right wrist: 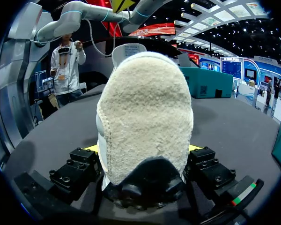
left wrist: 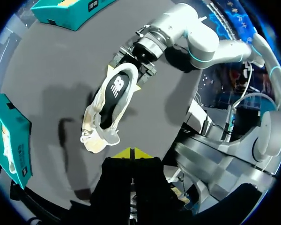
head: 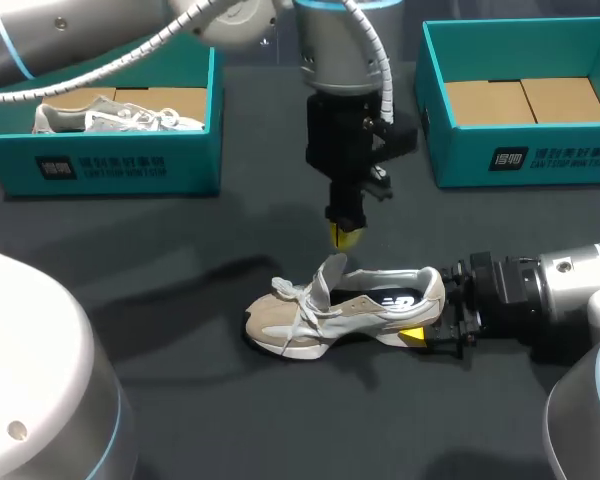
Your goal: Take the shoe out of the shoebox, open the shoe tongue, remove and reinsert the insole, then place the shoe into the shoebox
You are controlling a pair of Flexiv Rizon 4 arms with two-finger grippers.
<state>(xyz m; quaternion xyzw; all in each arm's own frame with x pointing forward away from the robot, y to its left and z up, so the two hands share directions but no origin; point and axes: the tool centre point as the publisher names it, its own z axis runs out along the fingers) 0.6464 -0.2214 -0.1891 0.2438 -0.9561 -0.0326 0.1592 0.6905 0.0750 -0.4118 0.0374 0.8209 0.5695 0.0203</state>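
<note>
A dark grey matte tabletop carries two teal cardboard shoeboxes at its far edge. The left teal shoebox holds a second pale sneaker. The right teal shoebox shows only its bare brown cardboard floor.

Between and nearer than the boxes, the beige-and-white lace-up sneaker lies on the tabletop, well apart from both boxes, with its toe toward the left arm's side. The right gripper comes in low from the right and is clamped on the sneaker's heel. The right wrist view shows a yellow tip pressed against each side of the suede heel cup.

The left gripper hangs tip-down well above the raised tongue. Its two yellow tips are pressed together with nothing between them, as its own wrist view shows.

The first step looks done, since the sneaker is out of a box. The tongue stands up and the laces are slack, so the opening step seems under way or finished. The dark insole with a white logo lies flat inside the sneaker. I cannot tell whether it is yet to be pulled or is already back in. Returning the sneaker to a box is clearly left to do.
</note>
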